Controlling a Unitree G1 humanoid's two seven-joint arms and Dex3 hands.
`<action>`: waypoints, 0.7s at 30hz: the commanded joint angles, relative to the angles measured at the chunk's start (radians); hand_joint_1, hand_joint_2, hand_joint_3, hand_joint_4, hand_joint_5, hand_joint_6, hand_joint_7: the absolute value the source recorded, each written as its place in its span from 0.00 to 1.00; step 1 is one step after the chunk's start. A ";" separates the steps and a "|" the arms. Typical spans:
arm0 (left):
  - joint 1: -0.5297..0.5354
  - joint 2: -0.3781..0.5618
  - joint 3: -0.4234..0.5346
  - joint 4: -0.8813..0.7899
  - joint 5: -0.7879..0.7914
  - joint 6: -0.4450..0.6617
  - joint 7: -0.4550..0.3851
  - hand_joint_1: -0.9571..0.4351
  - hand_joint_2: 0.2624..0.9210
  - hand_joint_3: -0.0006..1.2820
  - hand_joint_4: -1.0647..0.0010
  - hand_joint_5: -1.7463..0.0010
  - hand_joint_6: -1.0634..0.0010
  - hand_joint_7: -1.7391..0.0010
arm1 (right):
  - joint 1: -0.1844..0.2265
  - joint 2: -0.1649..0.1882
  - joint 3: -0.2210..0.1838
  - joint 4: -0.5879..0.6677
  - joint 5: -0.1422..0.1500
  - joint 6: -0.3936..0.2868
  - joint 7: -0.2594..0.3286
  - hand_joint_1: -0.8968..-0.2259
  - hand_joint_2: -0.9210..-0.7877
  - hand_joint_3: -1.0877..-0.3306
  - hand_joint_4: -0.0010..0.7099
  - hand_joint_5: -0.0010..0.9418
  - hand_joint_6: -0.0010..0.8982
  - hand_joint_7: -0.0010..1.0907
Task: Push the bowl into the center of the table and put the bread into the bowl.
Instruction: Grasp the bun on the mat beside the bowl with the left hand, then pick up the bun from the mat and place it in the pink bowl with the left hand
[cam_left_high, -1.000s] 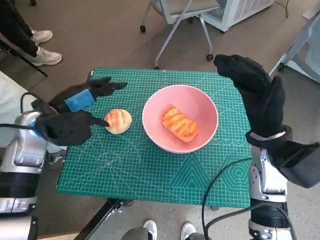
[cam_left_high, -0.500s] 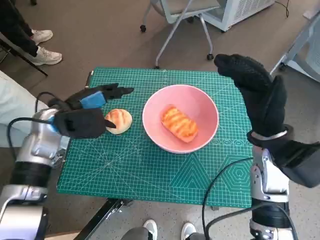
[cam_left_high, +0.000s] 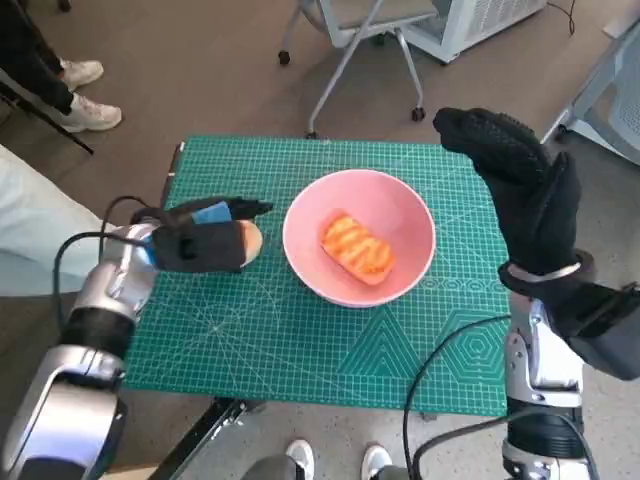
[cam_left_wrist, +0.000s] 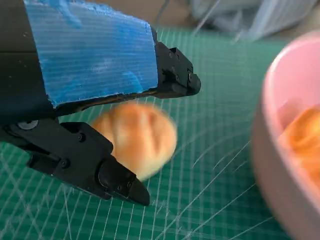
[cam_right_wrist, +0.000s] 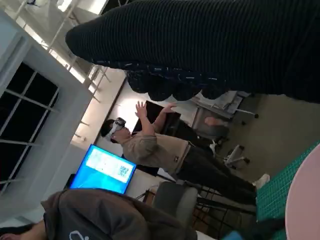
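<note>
Since a second ago my left robot hand (cam_left_high: 205, 243) has slid in toward the bun (cam_left_high: 249, 240) and now covers most of it in the head view; the bun, the bowl (cam_left_high: 359, 238) and the right robot hand (cam_left_high: 520, 178) sit where they were.

From the left wrist camera I see the bun (cam_left_wrist: 137, 140) between the upper and lower fingers (cam_left_wrist: 117, 180) of the left robot hand (cam_left_wrist: 95, 100) — they bracket it with a gap showing, fingers apart, and I can't make out real contact, so I read it as not yet gripping. The bun rests on the green mat (cam_left_high: 300, 330) that covers the desk, just beside the bowl's rim (cam_left_wrist: 272, 150) but apart from it.

The pink bowl stands near the middle of the desk with a grilled bread piece (cam_left_high: 356, 246) already lying inside.

My right robot hand is raised above the desk's far right corner, gloved fingers spread, holding nothing. Its wrist camera shows a person (cam_right_wrist: 165, 147) with arms lifted and a blue screen (cam_right_wrist: 104, 169).
</note>
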 joint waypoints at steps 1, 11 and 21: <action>-0.035 -0.023 -0.040 0.058 0.042 0.010 0.035 0.59 0.87 0.01 0.85 0.99 0.68 0.99 | 0.024 -0.007 -0.002 0.000 -0.001 0.014 0.005 0.31 0.00 0.47 0.28 0.00 0.00 0.60; -0.059 -0.023 -0.127 0.123 0.125 0.020 0.053 0.89 0.98 0.13 0.51 0.34 0.36 0.93 | 0.028 -0.004 -0.001 -0.004 0.002 0.015 0.005 0.32 0.00 0.47 0.28 0.00 0.01 0.60; -0.040 0.061 -0.083 -0.023 0.096 -0.049 0.095 0.69 1.00 0.08 0.38 0.27 0.43 0.38 | 0.039 -0.004 -0.001 -0.021 0.006 0.018 0.006 0.31 0.00 0.47 0.28 0.00 0.01 0.60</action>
